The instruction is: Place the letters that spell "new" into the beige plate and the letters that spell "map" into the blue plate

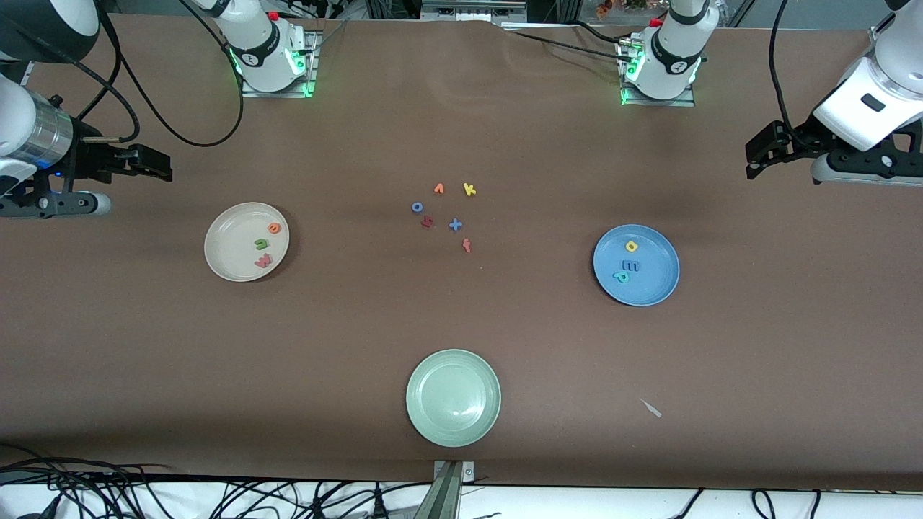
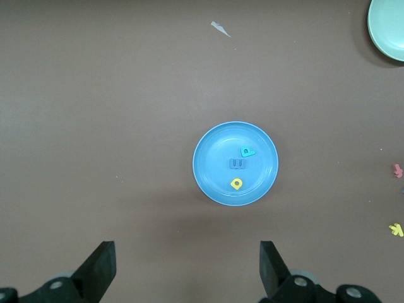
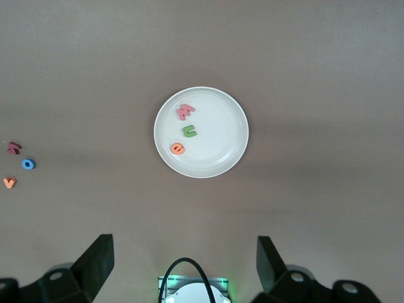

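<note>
Brown table (image 1: pixel 461 324); left gripper (image 2: pixel 187 268) and right gripper (image 3: pixel 184 262), edge-cropped, both spread.

Two white arms with rounded glossy shells, joined by black rings. Round bases bolted to metal plates along the bench edge, each glowing green at the foot, each topped by a small red button. Black cables looping from the bases and trailing along the arms. On the right arm, a brushed silver cylinder at the wrist with a small blue light. Right gripper (image 1: pixel 148 164) black and angular, with a pale grey tube slung beneath. Left gripper (image 1: pixel 766 150) likewise black, fixed under a white block with a dark slot. Jaws wedge-shaped, matte black, set wide; bright screw heads on the mounts.
</note>
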Controlling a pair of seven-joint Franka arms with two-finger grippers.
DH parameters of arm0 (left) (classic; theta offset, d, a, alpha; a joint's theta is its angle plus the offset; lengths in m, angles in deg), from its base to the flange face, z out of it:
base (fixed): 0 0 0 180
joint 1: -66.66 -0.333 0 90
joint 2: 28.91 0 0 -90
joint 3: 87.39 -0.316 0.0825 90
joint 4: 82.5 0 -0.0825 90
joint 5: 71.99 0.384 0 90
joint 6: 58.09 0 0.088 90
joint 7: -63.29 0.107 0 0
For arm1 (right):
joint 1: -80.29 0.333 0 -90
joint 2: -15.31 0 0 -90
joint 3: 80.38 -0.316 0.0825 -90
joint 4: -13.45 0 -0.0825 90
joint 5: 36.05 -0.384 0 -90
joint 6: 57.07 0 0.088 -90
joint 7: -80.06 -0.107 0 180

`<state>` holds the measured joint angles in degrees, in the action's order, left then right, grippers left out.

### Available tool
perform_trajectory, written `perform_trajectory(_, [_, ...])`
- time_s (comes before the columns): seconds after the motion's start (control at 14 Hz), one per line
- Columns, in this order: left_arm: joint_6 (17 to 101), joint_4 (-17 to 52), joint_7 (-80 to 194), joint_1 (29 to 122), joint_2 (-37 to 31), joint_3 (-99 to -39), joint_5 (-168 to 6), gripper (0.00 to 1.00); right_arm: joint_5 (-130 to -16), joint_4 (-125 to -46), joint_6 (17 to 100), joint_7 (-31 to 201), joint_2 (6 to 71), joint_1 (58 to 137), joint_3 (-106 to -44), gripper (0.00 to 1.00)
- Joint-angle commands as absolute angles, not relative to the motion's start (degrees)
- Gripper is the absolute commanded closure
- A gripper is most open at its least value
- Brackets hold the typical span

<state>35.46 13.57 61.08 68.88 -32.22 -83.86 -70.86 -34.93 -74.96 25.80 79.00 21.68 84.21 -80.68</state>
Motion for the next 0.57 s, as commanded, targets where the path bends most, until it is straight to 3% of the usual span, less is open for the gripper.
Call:
perform_trajectory(0.0, [36.3, 13.3, 61.2, 68.9, -32.0, -85.1, -72.8, 0.00, -34.2, -74.9, 26.2, 78.7, 21.5, 83.9, -81.3, 0.00])
perform_trajectory(0.5, [36.2, 12.7, 60.6, 68.9, -31.6, -85.0, -72.0, 0.00, -34.0, -74.9, 26.2, 78.7, 21.4, 83.9, -81.3, 0.00])
